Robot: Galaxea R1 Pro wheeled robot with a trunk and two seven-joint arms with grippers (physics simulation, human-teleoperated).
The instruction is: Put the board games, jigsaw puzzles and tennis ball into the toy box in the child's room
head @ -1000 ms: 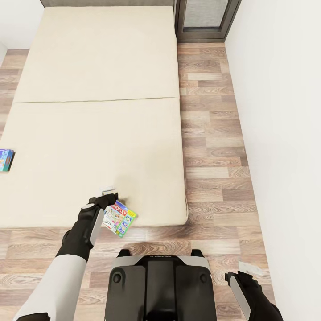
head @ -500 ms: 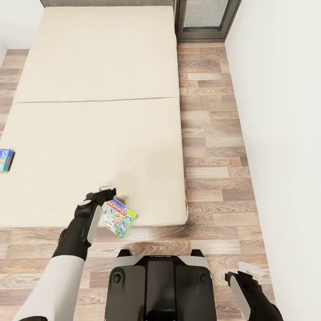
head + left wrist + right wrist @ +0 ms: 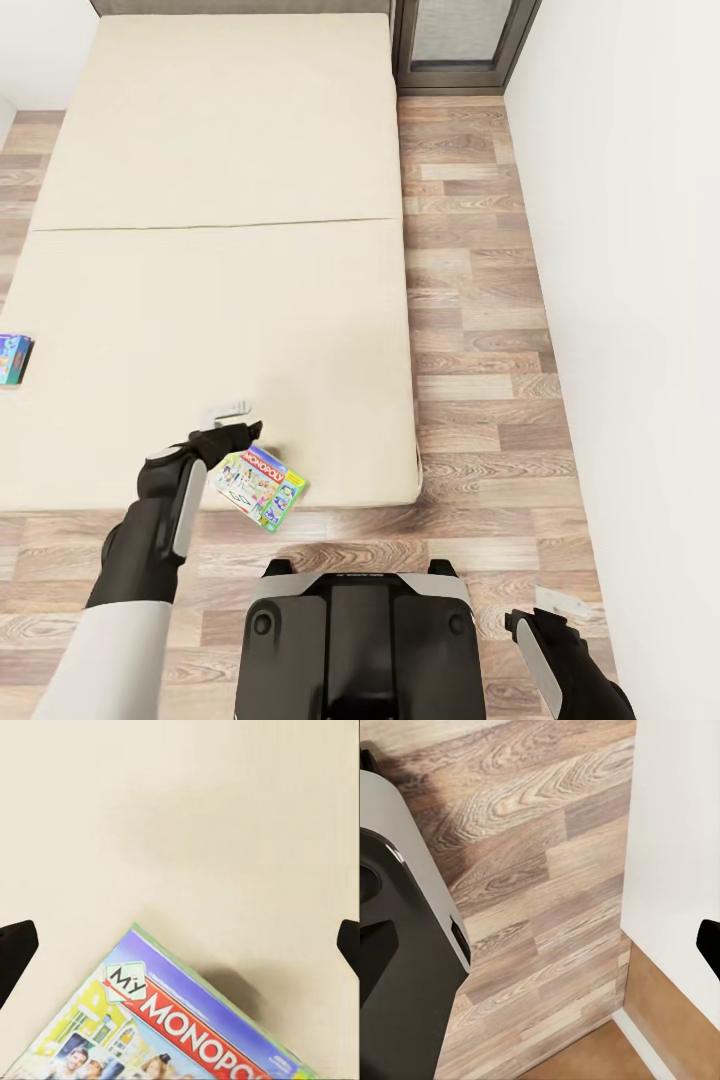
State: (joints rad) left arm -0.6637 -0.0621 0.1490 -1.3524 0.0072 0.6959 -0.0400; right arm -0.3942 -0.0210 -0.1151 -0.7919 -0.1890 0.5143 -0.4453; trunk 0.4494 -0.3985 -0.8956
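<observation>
Hovering over the near edge of the cream bed point(image 3: 220, 300), the left gripper point(image 3: 228, 425) has its two dark fingers spread wide apart, nothing between them. The green-edged "My Monopoly" board game point(image 3: 261, 488) lies flat on the mattress just below and beside the fingertips, apart from them, one corner pointing toward the gap between the fingers point(image 3: 15, 949). A second, blue board game point(image 3: 13, 358) lies well away to the gripper's left, on the same bed. The right gripper point(image 3: 545, 610) hangs low over the wood-plank floor point(image 3: 480, 330) beside the white wall point(image 3: 630, 250), fingers apart and empty.
</observation>
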